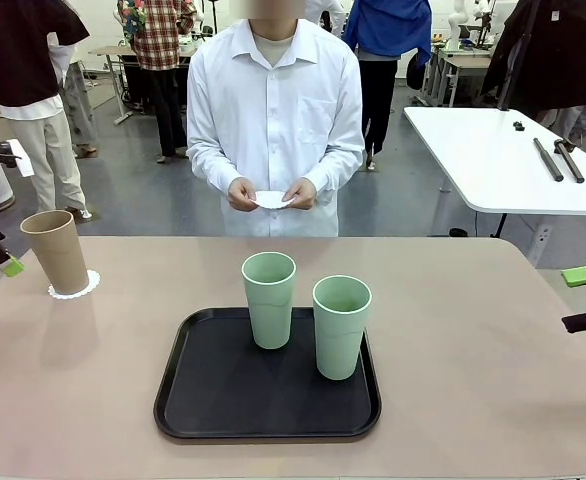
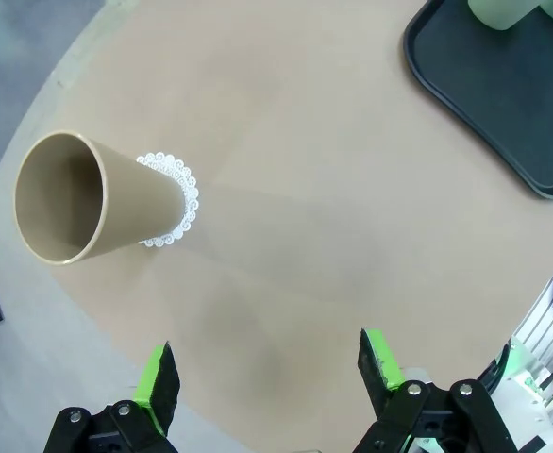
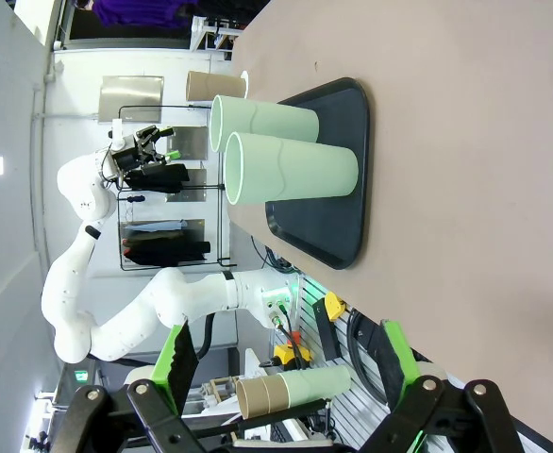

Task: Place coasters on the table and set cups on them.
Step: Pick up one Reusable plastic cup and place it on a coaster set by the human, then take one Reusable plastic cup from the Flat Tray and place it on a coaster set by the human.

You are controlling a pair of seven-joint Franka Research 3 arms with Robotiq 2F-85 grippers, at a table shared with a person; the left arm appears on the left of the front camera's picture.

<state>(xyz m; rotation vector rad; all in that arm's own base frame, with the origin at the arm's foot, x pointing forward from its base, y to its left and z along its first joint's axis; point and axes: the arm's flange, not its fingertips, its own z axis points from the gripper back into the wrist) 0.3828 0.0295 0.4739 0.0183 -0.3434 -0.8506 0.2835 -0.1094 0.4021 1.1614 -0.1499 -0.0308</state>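
Front view: tan cup [image 1: 60,250] upright, mouth up, on lacy coaster [image 1: 91,283]; mint cups [image 1: 270,298] [image 1: 341,325] upright on tray [image 1: 188,400]; your left gripper [image 2: 267,363], right gripper [image 3: 286,354] open, empty.

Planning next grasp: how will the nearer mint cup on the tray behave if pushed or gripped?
The nearer mint cup is tall and narrowest at its base, so a high push would probably tip it. It looks empty and thin-rimmed, likely light. The matte wall and mid-height ridge should resist slipping.
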